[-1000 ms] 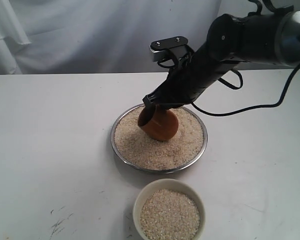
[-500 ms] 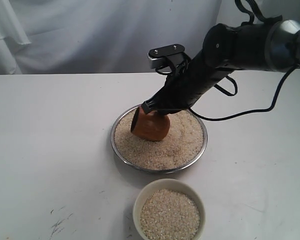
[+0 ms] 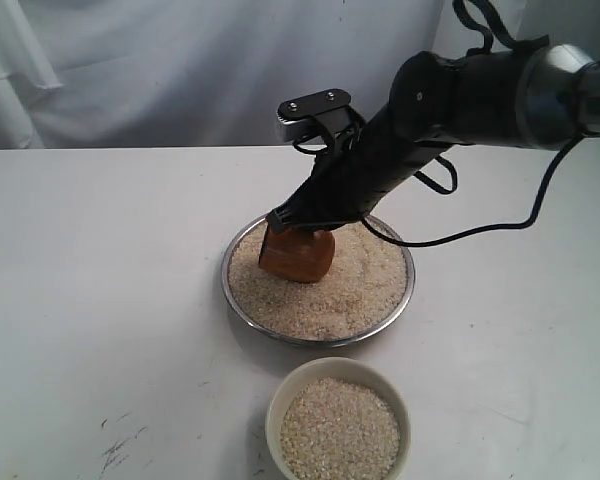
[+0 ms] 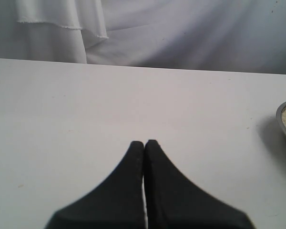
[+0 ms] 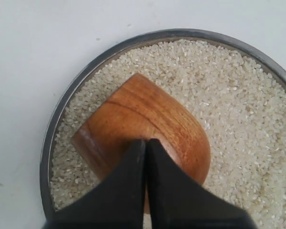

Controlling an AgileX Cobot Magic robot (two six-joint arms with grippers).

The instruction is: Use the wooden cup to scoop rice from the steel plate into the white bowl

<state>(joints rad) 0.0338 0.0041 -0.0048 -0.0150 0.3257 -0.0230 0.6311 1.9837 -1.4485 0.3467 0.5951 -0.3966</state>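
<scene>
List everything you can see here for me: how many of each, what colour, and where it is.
steel plate: one, shiny silver, middle of the table
white bowl: one, cream-white, on the table just in front of the plate
rice: two lots, off-white, filling the plate and the bowl
wooden cup: one, reddish-brown, tipped over in the plate's rice
table: one, white, under everything
cloth: one, white, hanging behind the table
cable: one, black, trailing from the right arm behind the plate
right arm: one, black, reaching over the plate
right gripper: one, black, shut, holding nothing, against the wooden cup
left gripper: one, black, shut, holding nothing, over the table off to the plate's side
</scene>
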